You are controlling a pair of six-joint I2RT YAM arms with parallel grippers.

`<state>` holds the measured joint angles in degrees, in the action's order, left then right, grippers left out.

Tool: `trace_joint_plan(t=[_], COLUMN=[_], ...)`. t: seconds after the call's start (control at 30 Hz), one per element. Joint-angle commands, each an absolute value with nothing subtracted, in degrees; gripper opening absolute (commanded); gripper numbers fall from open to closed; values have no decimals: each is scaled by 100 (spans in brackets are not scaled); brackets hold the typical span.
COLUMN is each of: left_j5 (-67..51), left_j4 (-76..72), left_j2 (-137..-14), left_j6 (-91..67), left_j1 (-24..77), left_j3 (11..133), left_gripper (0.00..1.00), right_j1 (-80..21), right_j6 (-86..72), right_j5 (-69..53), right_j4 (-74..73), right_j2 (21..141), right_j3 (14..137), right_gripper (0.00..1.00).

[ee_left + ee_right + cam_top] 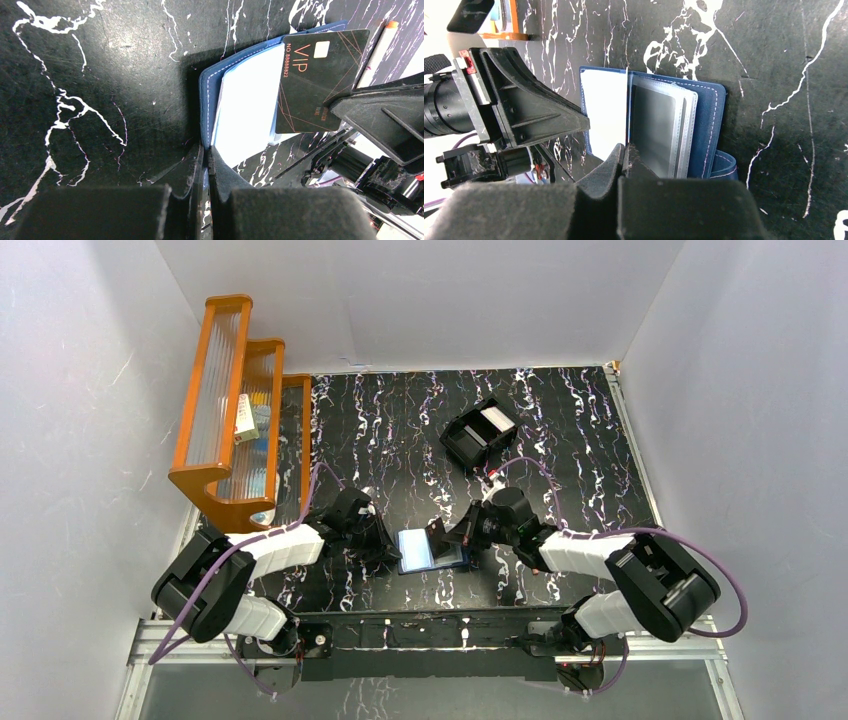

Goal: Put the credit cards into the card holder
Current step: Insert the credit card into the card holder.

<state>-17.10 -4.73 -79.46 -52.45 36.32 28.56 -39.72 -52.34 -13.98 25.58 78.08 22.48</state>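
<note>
The card holder [418, 550] is a navy wallet lying open on the table between the two arms. My left gripper [206, 150] is shut on the edge of its blue cover [210, 95], holding that flap up. A dark credit card [312, 75] with copper "VIP" lettering hangs over the pale inside page. My right gripper [626, 147] is shut on that card, which shows edge-on [628, 100] in the right wrist view. It stands beside the clear plastic sleeves [664, 125] of the card holder [711, 125]. In the top view my left gripper [388, 548] and right gripper [458, 536] flank the wallet.
A black open-top box [478, 435] with something white inside stands behind the wallet. An orange tiered rack [235, 410] fills the back left corner. A thin pale stick [377, 50] lies just past the wallet. White walls close in the table on three sides.
</note>
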Motion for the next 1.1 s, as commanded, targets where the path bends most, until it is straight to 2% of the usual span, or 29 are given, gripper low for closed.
trace_joint_plan(t=[0.0, 1.07], left_j5=[-1608, -1617], left_j4=[-422, -422], left_j2=[-7966, -7976], left_j6=[-5157, -5186], left_j1=[3603, 3604], left_j3=[2775, 2742], left_gripper=[0, 0], right_j1=[-4066, -4092], right_j6=[-5216, -5238], right_j5=[-1573, -1305], right_j4=[3073, 3118], right_j2=[7883, 7308], right_j3=[2117, 1724], right_gripper=[0, 0])
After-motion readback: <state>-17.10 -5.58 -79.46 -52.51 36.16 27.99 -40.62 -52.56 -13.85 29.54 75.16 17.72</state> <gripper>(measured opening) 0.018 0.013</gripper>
